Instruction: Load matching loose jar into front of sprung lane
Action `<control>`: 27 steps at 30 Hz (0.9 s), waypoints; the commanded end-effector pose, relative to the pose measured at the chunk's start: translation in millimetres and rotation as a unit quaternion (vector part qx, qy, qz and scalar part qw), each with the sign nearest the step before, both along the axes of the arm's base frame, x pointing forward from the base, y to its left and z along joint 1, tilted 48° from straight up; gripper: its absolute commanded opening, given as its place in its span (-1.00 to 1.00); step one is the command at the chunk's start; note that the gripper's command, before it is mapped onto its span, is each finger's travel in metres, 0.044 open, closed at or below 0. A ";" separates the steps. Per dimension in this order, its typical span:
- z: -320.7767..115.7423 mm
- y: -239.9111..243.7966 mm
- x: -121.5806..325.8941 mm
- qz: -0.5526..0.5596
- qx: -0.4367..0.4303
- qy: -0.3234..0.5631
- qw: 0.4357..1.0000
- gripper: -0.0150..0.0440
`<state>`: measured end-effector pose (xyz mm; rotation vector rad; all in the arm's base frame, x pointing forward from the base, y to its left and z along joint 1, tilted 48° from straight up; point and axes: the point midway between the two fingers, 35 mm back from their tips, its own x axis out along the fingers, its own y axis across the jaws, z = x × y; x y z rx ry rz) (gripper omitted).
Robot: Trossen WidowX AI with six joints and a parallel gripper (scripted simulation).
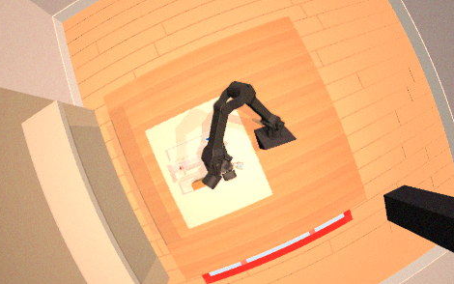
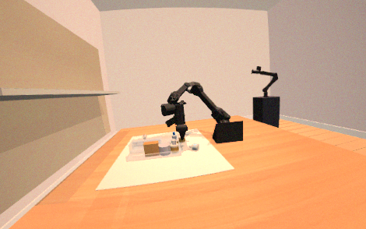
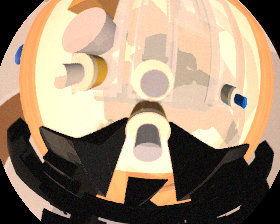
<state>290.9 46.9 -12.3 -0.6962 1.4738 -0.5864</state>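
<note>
The fingers (image 2: 181,132) stand part open, closed on 1 jar (image 3: 148,134), upright: grey top, pale collar, brown lower part. From above, the arm (image 1: 217,123) (image 2: 207,102) hides the grip.

Mat (image 1: 226,208) (image 2: 167,175) lies on the wooden surface (image 1: 313,121) (image 2: 291,171), between its left edge and the arm's base (image 1: 288,139) (image 2: 234,132). Clear tray (image 1: 167,154) (image 2: 151,158) on the mat, toward that left edge. Arm reaches from the base over the tray's end nearest the base.

Wrist view: lane jar (image 3: 154,81), grey round top in a pale ring, sits straight ahead of the held jar, in the middle lane. The 2 look close in line; whether they touch, cannot tell. Whether the held jar meets the lane floor, cannot tell either.

To one side of the lane jar: gold-banded jar (image 2: 174,148) (image 3: 98,71), then grey tub (image 2: 164,149) (image 3: 86,31), then brown box (image 1: 197,184) (image 2: 151,148) (image 3: 93,6); in the exterior view these 3 form a row. To the other side, 1 blue-capped bottle (image 1: 208,139) (image 2: 174,137) (image 3: 233,95).

1 small pale item (image 1: 240,165) (image 2: 195,146) lies on the mat outside the tray, on the base side; too small to name. Red-edged strip (image 1: 284,248) runs along the surface's bottom edge, top view.
</note>
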 end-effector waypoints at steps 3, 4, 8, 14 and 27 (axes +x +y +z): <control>1.1 1.2 4.8 0.003 0.000 -0.002 1.000 -0.49; 1.1 1.3 5.2 0.003 0.000 -0.002 1.000 -0.49; 1.0 1.5 6.9 0.003 0.000 -0.002 1.000 -0.49; 1.0 1.7 9.4 0.003 0.000 -0.002 1.000 -0.49; 0.9 2.2 14.7 0.003 0.000 -0.002 1.000 -0.49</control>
